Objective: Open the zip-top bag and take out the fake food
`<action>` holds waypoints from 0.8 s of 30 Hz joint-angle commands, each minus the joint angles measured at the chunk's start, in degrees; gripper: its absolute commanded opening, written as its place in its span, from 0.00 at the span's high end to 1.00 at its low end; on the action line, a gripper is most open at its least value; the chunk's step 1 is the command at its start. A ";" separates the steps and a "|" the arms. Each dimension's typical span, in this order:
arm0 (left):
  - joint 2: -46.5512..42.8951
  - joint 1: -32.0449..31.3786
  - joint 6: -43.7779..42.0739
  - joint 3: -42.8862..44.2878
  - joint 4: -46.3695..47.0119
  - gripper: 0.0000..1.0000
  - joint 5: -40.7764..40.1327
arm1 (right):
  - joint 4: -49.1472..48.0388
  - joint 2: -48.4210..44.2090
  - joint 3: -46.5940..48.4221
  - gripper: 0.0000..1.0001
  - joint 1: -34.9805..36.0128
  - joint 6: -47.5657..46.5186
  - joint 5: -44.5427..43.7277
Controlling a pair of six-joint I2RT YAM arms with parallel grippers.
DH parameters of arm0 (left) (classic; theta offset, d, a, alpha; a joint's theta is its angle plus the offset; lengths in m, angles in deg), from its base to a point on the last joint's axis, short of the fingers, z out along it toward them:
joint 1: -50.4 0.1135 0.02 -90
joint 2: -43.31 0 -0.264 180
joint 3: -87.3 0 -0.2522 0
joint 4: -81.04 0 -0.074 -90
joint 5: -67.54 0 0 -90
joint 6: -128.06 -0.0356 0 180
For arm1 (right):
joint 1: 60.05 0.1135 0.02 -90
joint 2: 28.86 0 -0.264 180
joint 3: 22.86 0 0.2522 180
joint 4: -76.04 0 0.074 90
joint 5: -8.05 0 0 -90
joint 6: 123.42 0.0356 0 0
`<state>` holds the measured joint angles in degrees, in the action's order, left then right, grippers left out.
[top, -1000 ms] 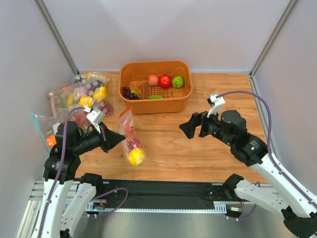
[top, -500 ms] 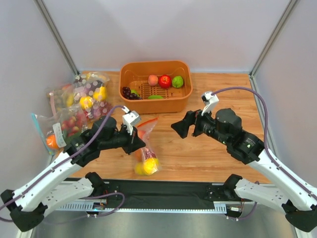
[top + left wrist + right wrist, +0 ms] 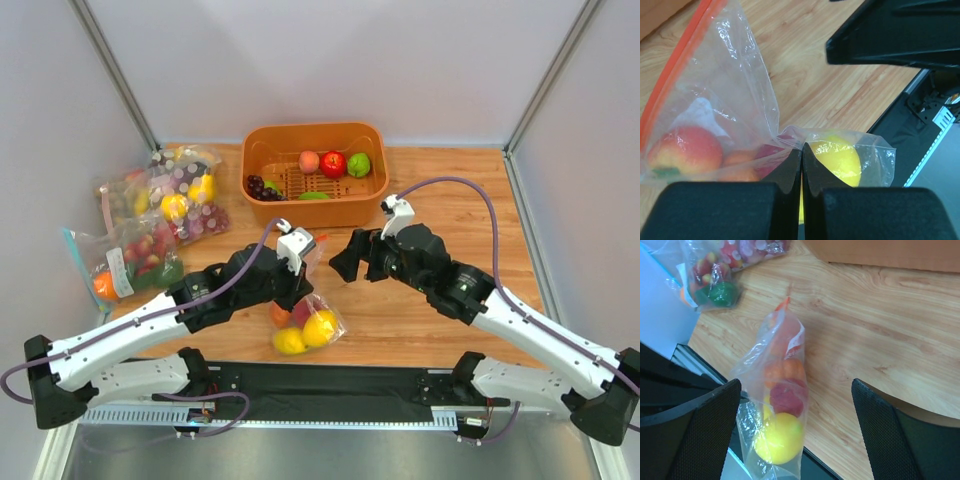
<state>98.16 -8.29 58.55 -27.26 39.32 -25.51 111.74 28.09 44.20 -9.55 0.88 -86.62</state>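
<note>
Because the left gripper (image 3: 801, 162) pinches only thin film of the zip-top bag (image 3: 735, 85), with the right gripper (image 3: 343, 266) wide open beside the bag, the fake food (image 3: 836, 156) may drag it loose

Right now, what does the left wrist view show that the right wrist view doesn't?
Only left wrist: both fingers of the left gripper shut on a fold of the bag, beside a yellow fruit. Only right wrist: other bags of fruit and the basket wall. Both: parts of both grippers, the bag's orange zip strip, the fruit inside, the wooden table.
</note>
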 commanded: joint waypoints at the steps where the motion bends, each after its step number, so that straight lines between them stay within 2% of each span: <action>1: -1.50 -0.98 2.18 -0.61 5.37 1.00 -2.14 | -3.65 0.62 -1.00 0.07 0.30 1.82 -3.42; 6: -0.89 -2.21 2.89 -2.02 5.82 1.00 -2.05 | -6.46 2.20 -1.27 0.07 0.30 2.70 -2.19; 15: 1.75 -7.22 2.01 0.35 3.71 1.00 -6.97 | -9.28 5.71 -1.36 0.11 0.39 4.02 -1.66; 21: 4.30 -9.15 2.27 -0.18 4.85 1.00 -7.49 | -9.10 10.20 -0.65 0.22 0.65 4.45 -1.57; 24: 4.21 -9.77 2.36 -1.32 5.99 1.00 -7.85 | -9.01 11.25 -1.53 0.33 0.65 4.63 -1.92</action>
<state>102.86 -17.23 60.72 -29.03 42.35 -32.02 104.96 39.12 42.47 -9.29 4.75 -87.78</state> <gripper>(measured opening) 0.006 0.689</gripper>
